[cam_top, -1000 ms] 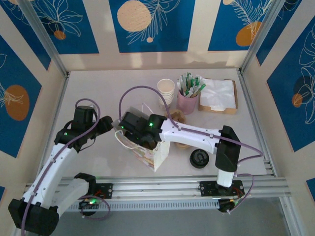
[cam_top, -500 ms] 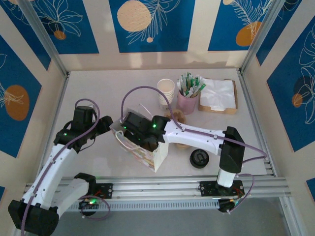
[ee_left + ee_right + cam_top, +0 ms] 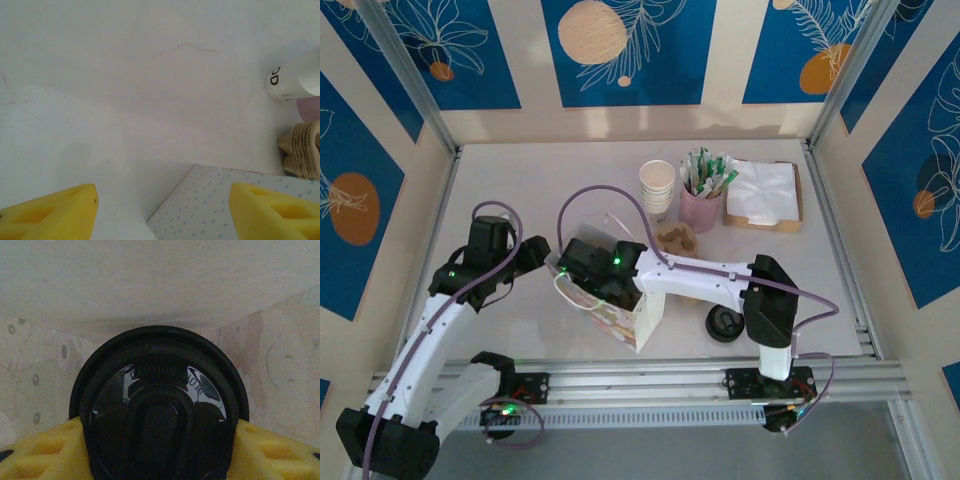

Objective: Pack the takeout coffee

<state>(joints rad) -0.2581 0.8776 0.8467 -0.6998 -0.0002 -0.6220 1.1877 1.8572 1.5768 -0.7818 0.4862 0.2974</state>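
The right end effector (image 3: 160,452) is lowered into the open mouth of the paper bag (image 3: 642,318), which stands near the front of the worktop (image 3: 520,190); its yellow fingers (image 3: 35,455) press on either side of the takeout coffee (image 3: 159,390), so it is closed on the cup. In the right wrist view the round black lid faces the camera, with the bag's faintly patterned inner walls rising around it (the cup's cream body is hidden under the lid, and whether it rests on the bag's floor cannot be told). The left end effector (image 3: 537,253) sits just left of the bag, jaws spread wide with nothing between them; its wrist view shows bare worktop and a corner of the bag's printed side. Behind the bag lie a brown cardboard carrier (image 3: 676,240), a stack of lidless cups (image 3: 657,185), a pink cup of sachets (image 3: 701,205) and a tray of napkins (image 3: 765,195); a loose black lid (image 3: 723,322) lies to the right of the bag, near the right arm's elbow.
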